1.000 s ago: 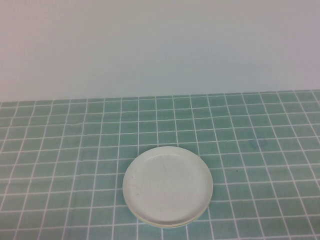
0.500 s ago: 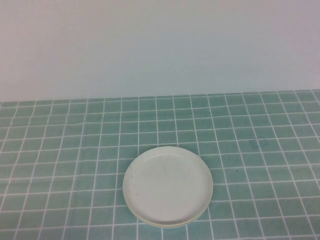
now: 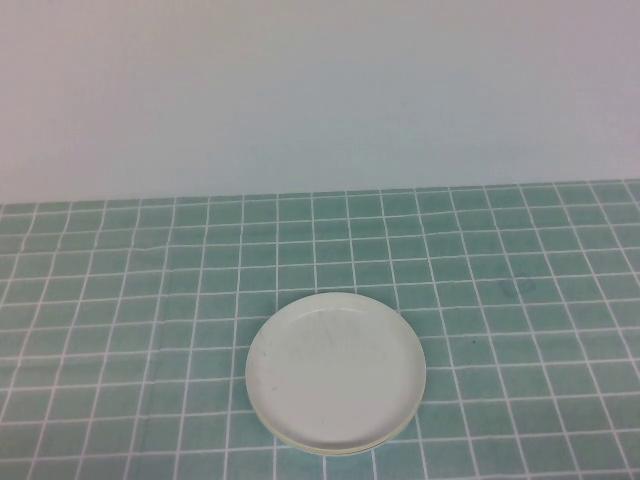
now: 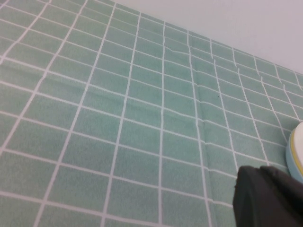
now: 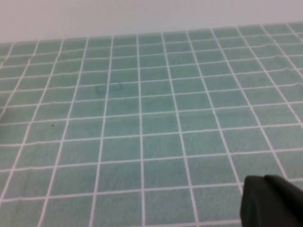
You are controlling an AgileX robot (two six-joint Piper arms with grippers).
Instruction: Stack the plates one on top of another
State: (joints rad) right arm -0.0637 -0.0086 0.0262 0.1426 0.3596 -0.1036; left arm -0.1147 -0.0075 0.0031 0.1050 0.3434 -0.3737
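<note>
**Three plates in one stack on the checked cloth**

We see the plates (image 3: 335, 372) piled together toward the near middle of the table (image 3: 120, 300), which is covered by a green cloth with a white grid and soft creases. The white plate (image 3: 335, 368) lies on top, round, shallow, smooth plastic with faint scuffs. A thin pale yellow rim (image 3: 330, 450) peeks out beneath its near edge. In the left wrist view, the stack's edge shows a light blue layer (image 4: 294, 163) under a yellow band (image 4: 295, 151). Our left gripper (image 4: 270, 196) is a dark matte shape held above the cloth just beside the stack, jaws closed and empty. Our right gripper (image 5: 272, 201) hangs over bare cloth, likewise closed on nothing.
</note>
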